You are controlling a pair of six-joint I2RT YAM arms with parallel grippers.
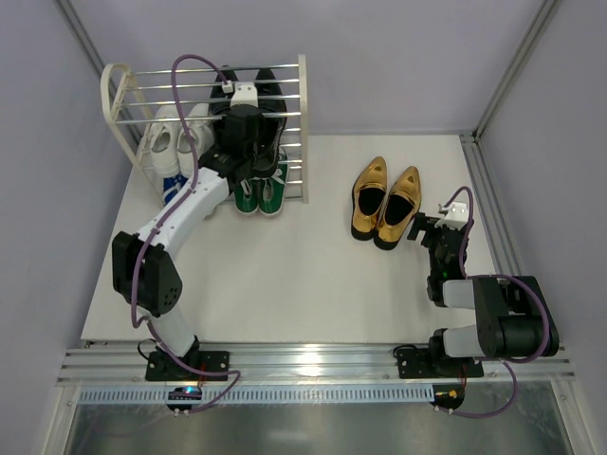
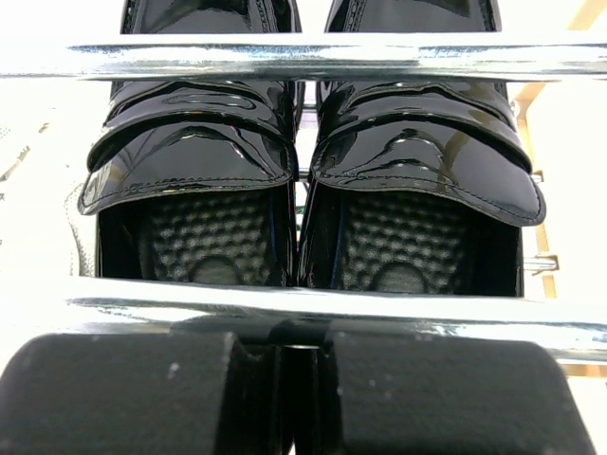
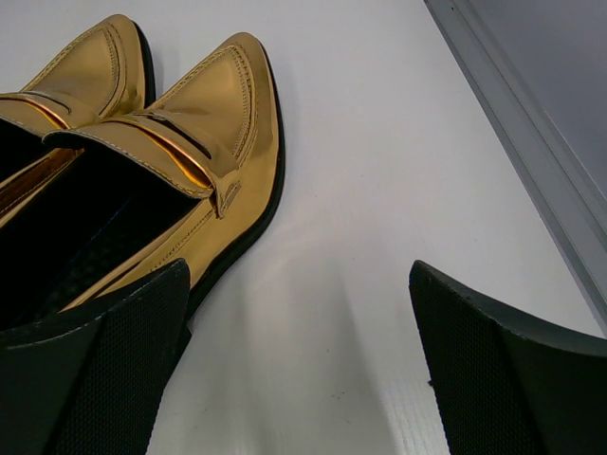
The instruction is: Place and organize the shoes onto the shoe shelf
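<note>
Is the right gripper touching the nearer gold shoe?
Cannot tell. In the right wrist view one finger of the right gripper overlaps the gold shoe, hiding any gap; the top view is too coarse.

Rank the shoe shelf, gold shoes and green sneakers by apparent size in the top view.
1. shoe shelf, largest
2. gold shoes
3. green sneakers, smallest as seen; mostly hidden, so true size is unsure

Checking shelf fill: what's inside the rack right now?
Black loafers up top, white sneakers left, green sneakers low at the front, a sliver of blue sneakers near the white. The left arm covers the rack's middle; free space there can't be seen.
</note>
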